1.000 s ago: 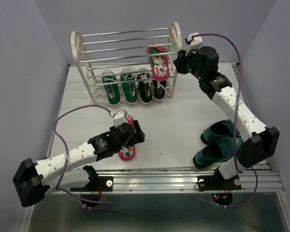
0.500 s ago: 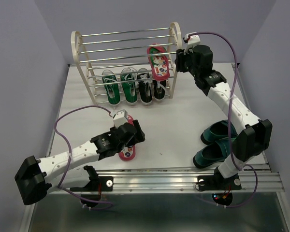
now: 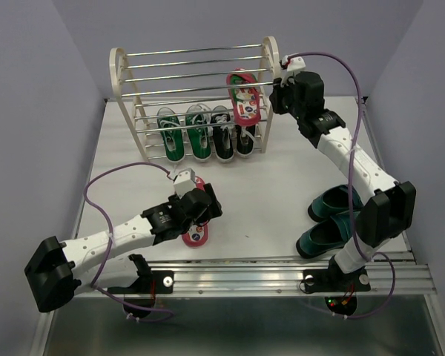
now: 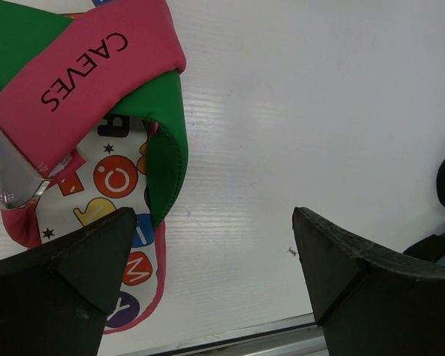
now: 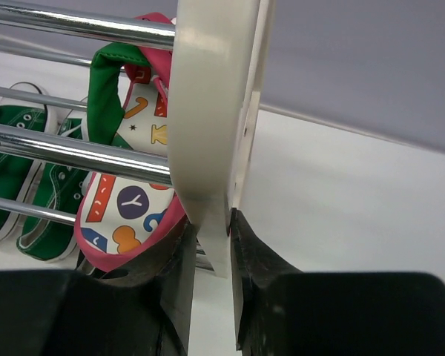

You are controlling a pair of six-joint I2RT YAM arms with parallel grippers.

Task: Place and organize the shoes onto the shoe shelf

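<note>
Flip-flop [image 4: 96,74] pickup: left jaws released, flip-flop off-centre beneath; next, centre and close. Right jaws clenched on shelf frame [image 5: 208,111]

The left arm [image 3: 111,239] lies low, stretched forward and to the right, with its wrist tipped down. The left gripper [image 4: 211,222] points downward, its 2 fingers spread wide. The right arm [image 3: 352,159] reaches far forward and leftward. The right gripper [image 5: 211,222] pinches the shelf frame [image 5: 208,111] between its 2 fingers.
</note>
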